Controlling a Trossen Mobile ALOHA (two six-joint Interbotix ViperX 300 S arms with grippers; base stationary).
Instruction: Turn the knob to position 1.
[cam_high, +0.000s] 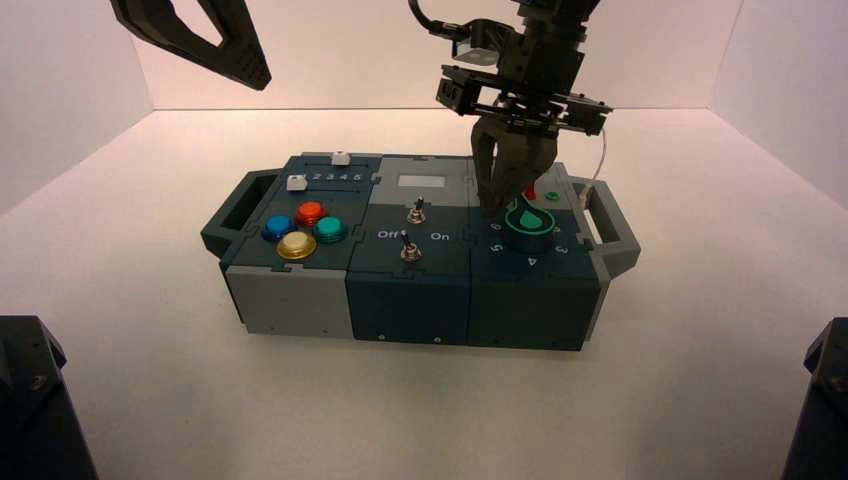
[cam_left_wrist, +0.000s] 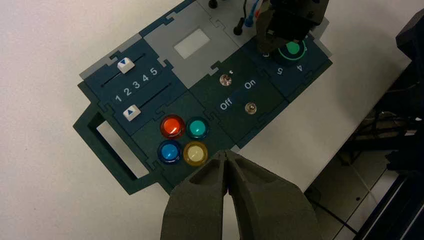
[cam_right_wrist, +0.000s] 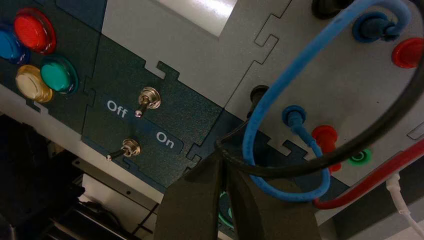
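Note:
The knob (cam_high: 530, 221), dark with a bright green top, sits on the right section of the box (cam_high: 300, 290). My right gripper (cam_high: 503, 203) hangs straight down over it, fingers closed together, tips against the knob's pointed left-rear end. In the right wrist view only a green sliver of the knob (cam_right_wrist: 222, 212) shows in the narrow gap below the right gripper's (cam_right_wrist: 221, 155) meeting tips. The left wrist view shows the knob (cam_left_wrist: 293, 48) partly covered by that right gripper (cam_left_wrist: 265, 47). My left gripper (cam_left_wrist: 226, 155) is shut and empty, raised high at the front left (cam_high: 255, 72).
Blue, black and red wires (cam_right_wrist: 280, 192) loop close around the right fingers, plugged in behind the knob. Two metal toggle switches (cam_high: 416, 212) stand in the middle section. Several coloured push buttons (cam_high: 310, 213) and two white sliders (cam_high: 295, 182) are on the left. Handles (cam_high: 612, 225) stick out at both ends.

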